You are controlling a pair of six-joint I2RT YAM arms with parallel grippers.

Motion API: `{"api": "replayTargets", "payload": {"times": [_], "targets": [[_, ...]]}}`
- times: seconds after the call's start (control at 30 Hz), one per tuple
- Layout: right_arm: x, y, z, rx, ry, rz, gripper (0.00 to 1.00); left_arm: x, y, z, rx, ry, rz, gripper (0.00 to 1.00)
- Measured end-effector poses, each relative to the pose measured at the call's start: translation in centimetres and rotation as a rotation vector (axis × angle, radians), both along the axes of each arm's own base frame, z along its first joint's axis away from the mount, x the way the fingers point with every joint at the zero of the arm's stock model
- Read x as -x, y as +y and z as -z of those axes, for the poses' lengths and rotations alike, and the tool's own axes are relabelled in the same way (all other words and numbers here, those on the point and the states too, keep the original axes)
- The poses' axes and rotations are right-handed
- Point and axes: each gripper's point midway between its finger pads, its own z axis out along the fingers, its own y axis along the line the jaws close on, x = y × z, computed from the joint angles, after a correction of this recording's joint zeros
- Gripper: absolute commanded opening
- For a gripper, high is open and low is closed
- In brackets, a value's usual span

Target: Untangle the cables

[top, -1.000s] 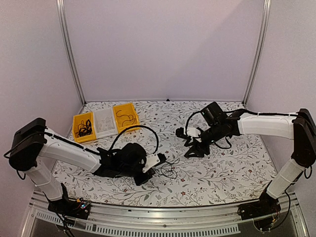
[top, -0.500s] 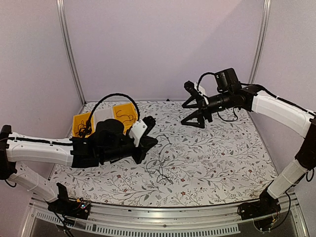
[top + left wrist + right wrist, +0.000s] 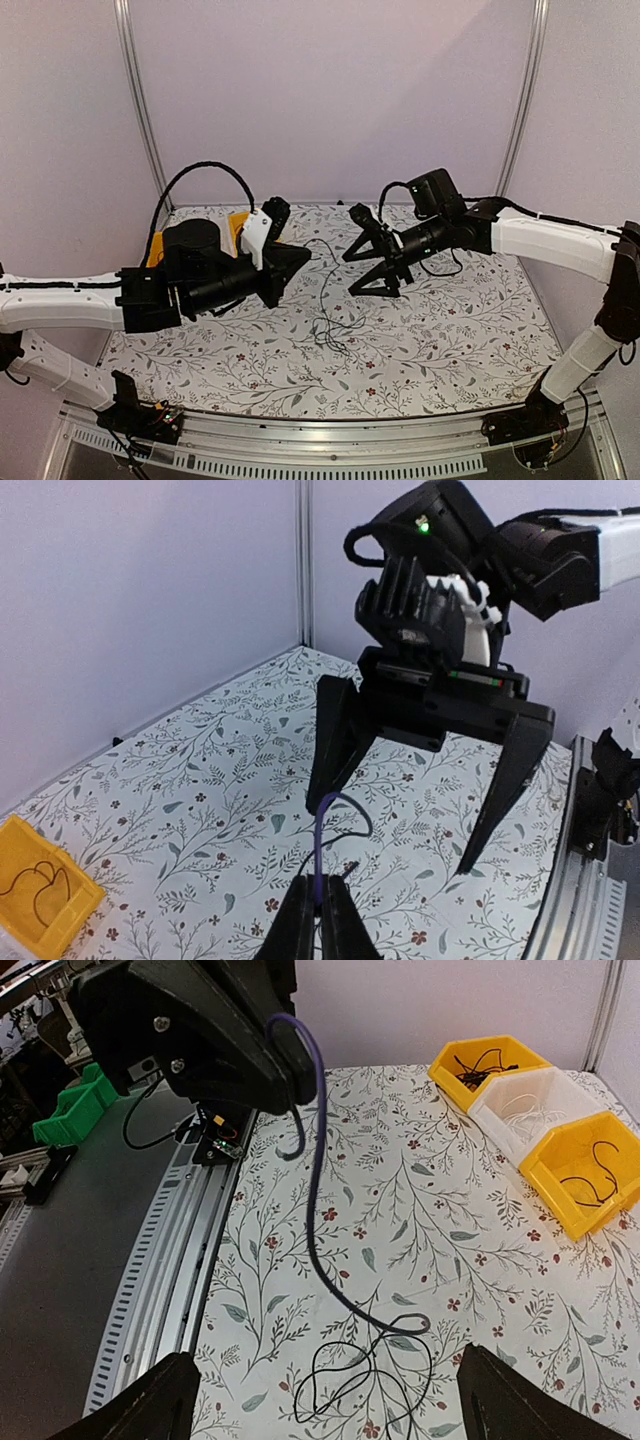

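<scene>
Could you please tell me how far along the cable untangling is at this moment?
Done: some cables already lie in the yellow bins. In hand: the left claw is shut on one strand, lifted above the table, with the open right claw facing it. Left: that strand runs down into a loose tangle on the table.

Left claw (image 3: 320,895) raised, pinched closed, right claw (image 3: 356,272) raised facing it, fingers spread wide apart
</scene>
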Motion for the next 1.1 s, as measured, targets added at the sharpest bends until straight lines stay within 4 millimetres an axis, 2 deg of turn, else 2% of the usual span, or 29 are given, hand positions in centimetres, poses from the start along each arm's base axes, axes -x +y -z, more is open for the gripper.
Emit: {"api": "replayTargets", "payload": {"times": [0.13, 0.3, 0.33, 0.43, 0.5, 0.57, 0.73, 0.9, 1.03, 1.1], "targets": [[-0.5, 1.8, 0.8, -0.022, 0.003, 0.001, 0.90, 0.1, 0.2, -2.7, 0.063, -0.023, -0.001, 0.00], [-0.5, 4.7, 5.9, 0.034, 0.101, -0.004, 0.87, 0.1, 0.1, -5.5, 0.115, -0.049, 0.000, 0.00], [-0.2, 5.2, 7.0, 0.049, 0.124, -0.010, 0.82, 0.1, 0.1, -6.0, 0.125, -0.053, 0.001, 0.00], [0.5, 6.4, 10.3, 0.102, 0.199, -0.018, 0.57, 0.1, 0.0, -8.1, 0.162, -0.072, 0.007, 0.00], [0.6, 7.0, 11.7, 0.125, 0.239, -0.017, 0.51, 0.2, 0.0, -9.8, 0.186, -0.093, 0.009, 0.00], [0.5, 7.2, 12.8, 0.143, 0.266, -0.011, 0.46, 0.3, 0.2, -12.1, 0.217, -0.120, 0.009, 0.00], [0.5, 7.1, 15.5, 0.189, 0.319, 0.000, 0.21, 0.7, 1.5, -19.2, 0.305, -0.213, -0.004, 0.00], [0.3, 7.2, 17.3, 0.226, 0.349, 0.012, 0.09, 1.6, 4.0, -25.8, 0.397, -0.304, -0.028, 0.00], [-0.5, 7.5, 19.4, 0.275, 0.372, 0.043, 0.01, 2.4, 5.8, -30.1, 0.449, -0.364, -0.043, 0.00], [-0.7, 7.4, 20.8, 0.311, 0.383, 0.064, 0.00, 2.6, 6.6, -31.6, 0.466, -0.385, -0.055, 0.00]]}}
